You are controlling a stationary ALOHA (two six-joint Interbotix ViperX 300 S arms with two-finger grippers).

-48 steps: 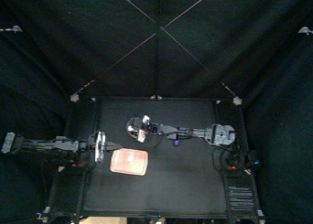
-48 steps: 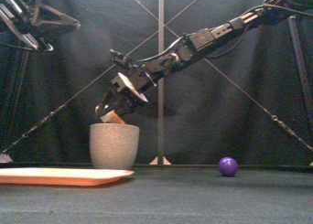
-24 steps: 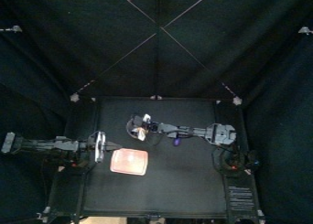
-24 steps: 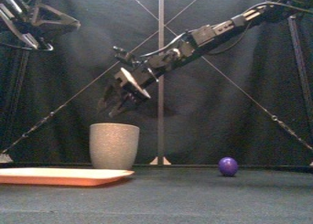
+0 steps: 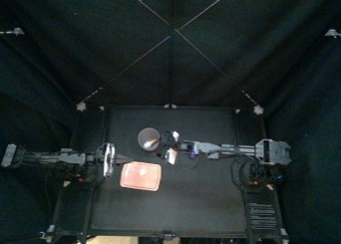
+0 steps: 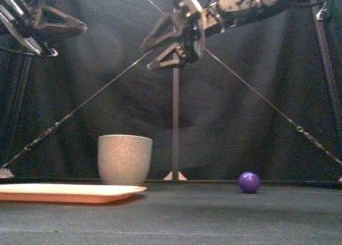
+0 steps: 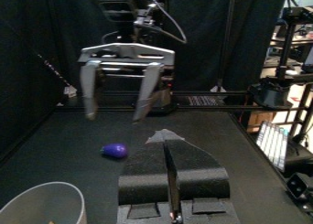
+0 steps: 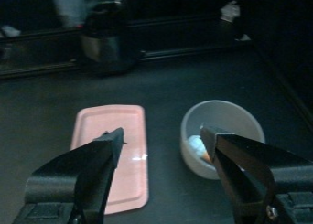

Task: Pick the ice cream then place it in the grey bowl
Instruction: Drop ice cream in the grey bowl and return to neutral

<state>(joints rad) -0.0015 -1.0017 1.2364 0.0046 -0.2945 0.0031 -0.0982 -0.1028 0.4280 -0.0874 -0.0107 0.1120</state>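
Tray (image 6: 67, 193) lies near left on the desk (image 6: 201, 214). Grey cup (image 6: 124, 159) stands upright just behind the tray's right end. Ice cream (image 8: 202, 147) sits inside the cup, at the bottom. Purple oval object is to the right, well apart. My right gripper (image 8: 162, 136) hangs high above, jaws spread, empty. My left gripper (image 7: 171, 168) rests at the left edge, clenched on nothing.

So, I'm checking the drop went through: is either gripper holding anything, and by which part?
Nothing is held. The right gripper hangs open and empty, high over the table; the ice cream lies in the grey bowl. The left gripper is shut on nothing.
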